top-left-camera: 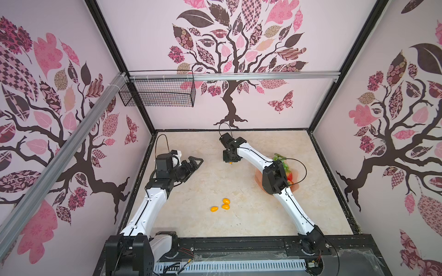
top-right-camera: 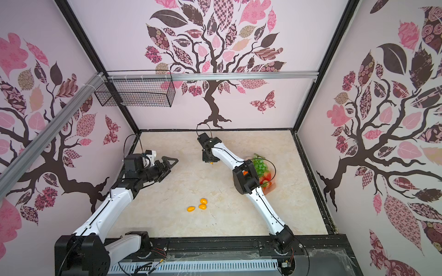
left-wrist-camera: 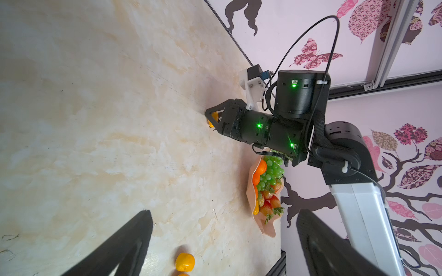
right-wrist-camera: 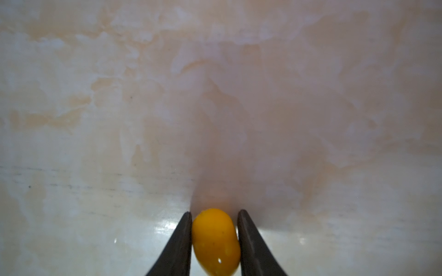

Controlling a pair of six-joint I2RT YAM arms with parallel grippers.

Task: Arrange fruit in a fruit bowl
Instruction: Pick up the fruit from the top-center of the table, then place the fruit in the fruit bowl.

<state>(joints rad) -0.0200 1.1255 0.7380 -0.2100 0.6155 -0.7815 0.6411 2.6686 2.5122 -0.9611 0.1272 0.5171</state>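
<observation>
Closest to the front edge of the table [top-left-camera: 263, 215], around its middle, three loose ovals [top-left-camera: 225, 207] lie in a tight little cluster. Each one is flat on its side and points a slightly different way.

Further in, by the right edge, the fruit bowl [left-wrist-camera: 267, 229] already has the grape bunch [left-wrist-camera: 271, 172], strawberries [left-wrist-camera: 269, 205] and tangerines [left-wrist-camera: 262, 167] piled in it. Over toward the left edge, the left gripper [top-right-camera: 171, 168] hangs over bare table with its fingers [left-wrist-camera: 129, 239] spread wide and nothing between them.

Farthest back, roughly midway between the side edges, the right gripper [right-wrist-camera: 215, 212] points down at the table. Its fingers [right-wrist-camera: 181, 239] are pinching one more oval [right-wrist-camera: 215, 241], one finger on each flank. It looks like it's sitting on the table, not lifted.

Handling-wise, my guess is these things are light, hard-shelled and super glossy. So not fragile, but slippery as heck. An egg shape squeezed near an end will squirt right out, so the fat middle is the place to hold, and that's pretty much where the fingers sit.

The long axis runs lengthwise down the gap between the fingers, leaning a touch toward one of them, so the squeeze goes across the short way. Which table edge it points at, I can't tell.
</observation>
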